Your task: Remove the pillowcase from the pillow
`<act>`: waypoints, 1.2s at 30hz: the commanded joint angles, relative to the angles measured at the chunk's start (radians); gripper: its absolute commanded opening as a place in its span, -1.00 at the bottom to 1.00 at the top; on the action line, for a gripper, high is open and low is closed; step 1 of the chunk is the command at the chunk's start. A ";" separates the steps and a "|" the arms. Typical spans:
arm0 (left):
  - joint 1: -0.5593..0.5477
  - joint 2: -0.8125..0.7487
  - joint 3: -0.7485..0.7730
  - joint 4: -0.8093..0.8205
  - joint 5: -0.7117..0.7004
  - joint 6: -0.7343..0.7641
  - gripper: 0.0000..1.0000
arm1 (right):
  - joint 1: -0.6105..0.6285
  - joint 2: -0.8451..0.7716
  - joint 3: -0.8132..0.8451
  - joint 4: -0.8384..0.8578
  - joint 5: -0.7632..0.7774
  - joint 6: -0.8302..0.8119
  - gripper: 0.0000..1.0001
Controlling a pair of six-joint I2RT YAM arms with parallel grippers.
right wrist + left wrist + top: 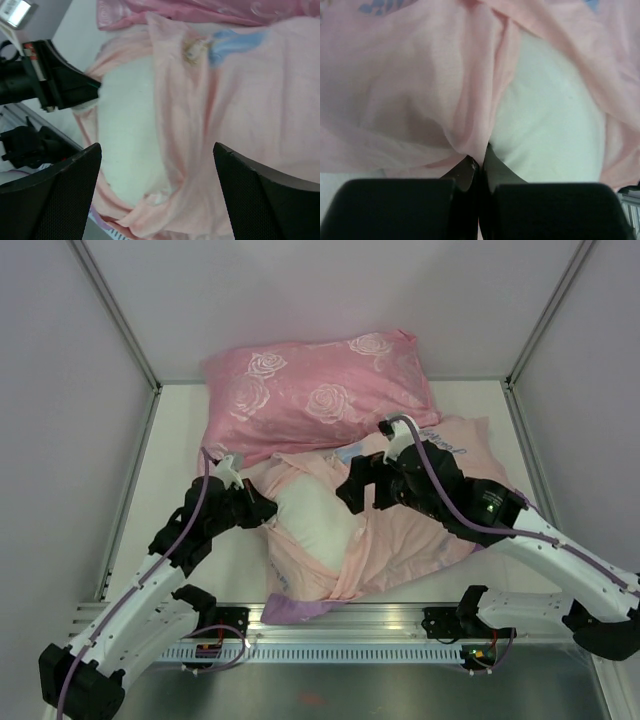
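My left end effector [479, 167] pinches the pillowcase [410, 95], my right end effector [157, 150] is open; pulling could drag the pillow [545, 125].

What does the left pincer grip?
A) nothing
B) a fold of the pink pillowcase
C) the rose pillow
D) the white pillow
B: the left pincer is shut on a pink fold of the pillowcase, beside the bare pillow.

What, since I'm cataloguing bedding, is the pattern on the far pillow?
The far pillow is pink with pale roses; the top view shows it best.
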 commanded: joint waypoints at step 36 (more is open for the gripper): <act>-0.002 0.016 0.097 -0.255 -0.243 -0.141 -0.95 | 0.197 0.879 0.251 0.082 0.318 -0.026 0.09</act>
